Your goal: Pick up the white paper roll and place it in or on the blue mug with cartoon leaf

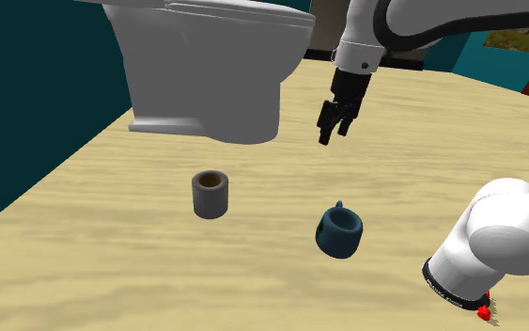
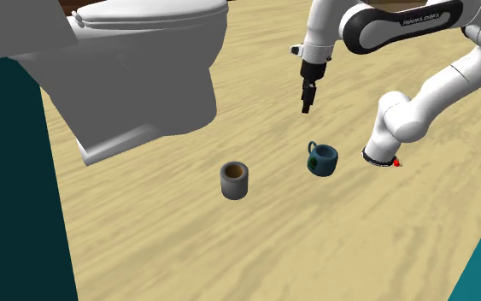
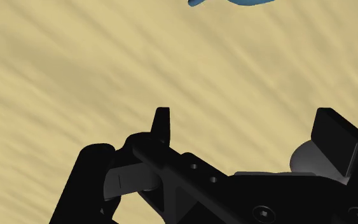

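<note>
The paper roll [image 1: 210, 195] [image 2: 234, 180] is greyish white with a brown core and stands on end on the tan wood-grain surface [image 1: 112, 263]. The dark blue mug [image 1: 339, 232] [image 2: 322, 159] with a leaf picture sits to the shoulder view's right of the roll, apart from it. My black gripper [image 1: 335, 134] [image 2: 305, 106] hangs in the air above and beyond the mug, pointing down. In the wrist view the gripper [image 3: 247, 133] is open with nothing between its fingers, and an edge of the mug [image 3: 234, 2] shows far ahead.
A large white toilet [image 1: 206, 66] [image 2: 136, 68] rises behind the roll. A dark teal wall [image 1: 27, 94] borders the shoulder view's left. My arm's white lower link [image 1: 502, 244] [image 2: 401, 120] stands close to the mug.
</note>
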